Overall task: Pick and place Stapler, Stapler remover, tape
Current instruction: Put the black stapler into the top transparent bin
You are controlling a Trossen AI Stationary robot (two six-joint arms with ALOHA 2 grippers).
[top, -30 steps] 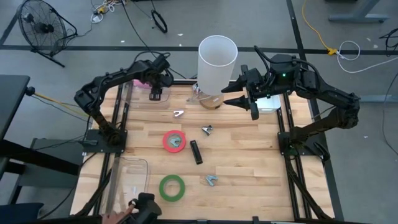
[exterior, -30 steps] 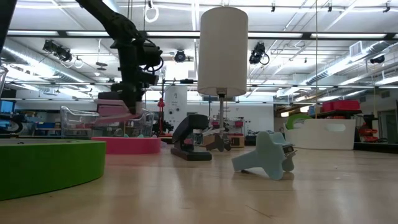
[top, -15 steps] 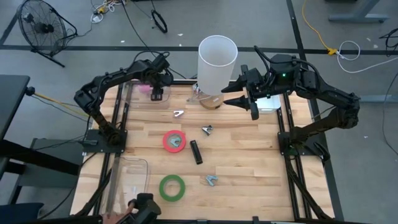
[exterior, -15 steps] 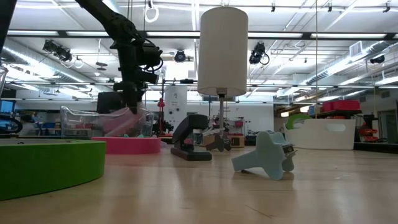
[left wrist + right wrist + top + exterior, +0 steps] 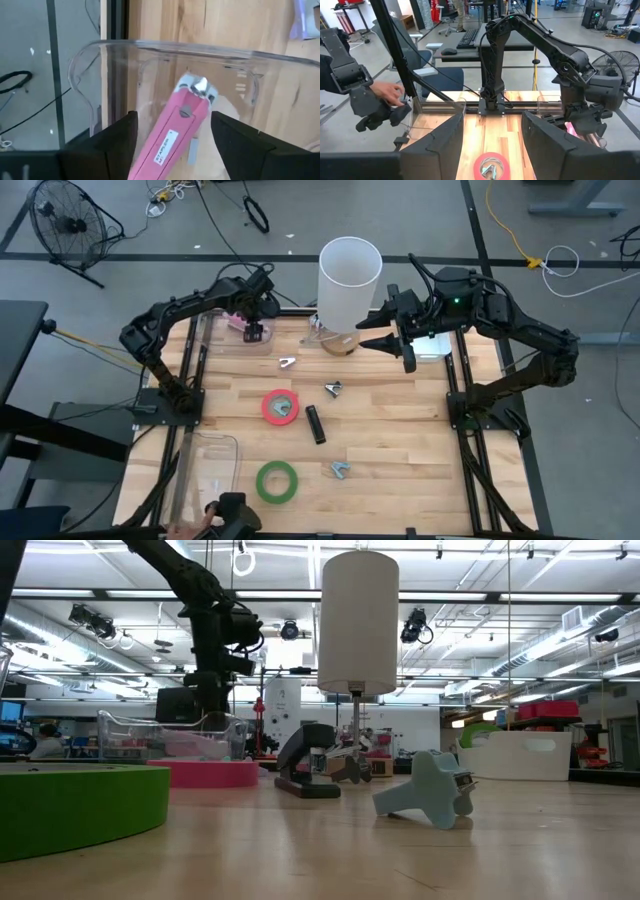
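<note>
A pink stapler lies on the floor of a clear container at the table's far left. My left gripper hangs over it, pointing down, open, one finger on each side and apart from it. My right gripper waits raised at the far right, open with nothing between its fingers. On the wood lie a red tape ring, a green tape ring, a black stapler and four small stapler removers, one of them inside the red tape ring.
A tall white cylinder stands at the far middle, between the two grippers. A second clear container sits at the near left. A person's hand holds a black device by the near left corner. A white box lies under the right arm.
My left gripper has let go of the pink stapler while staying over the far-left container. The stapler, held level a second ago, tipped with one end down and now lies on the container's floor. The right arm kept still.
</note>
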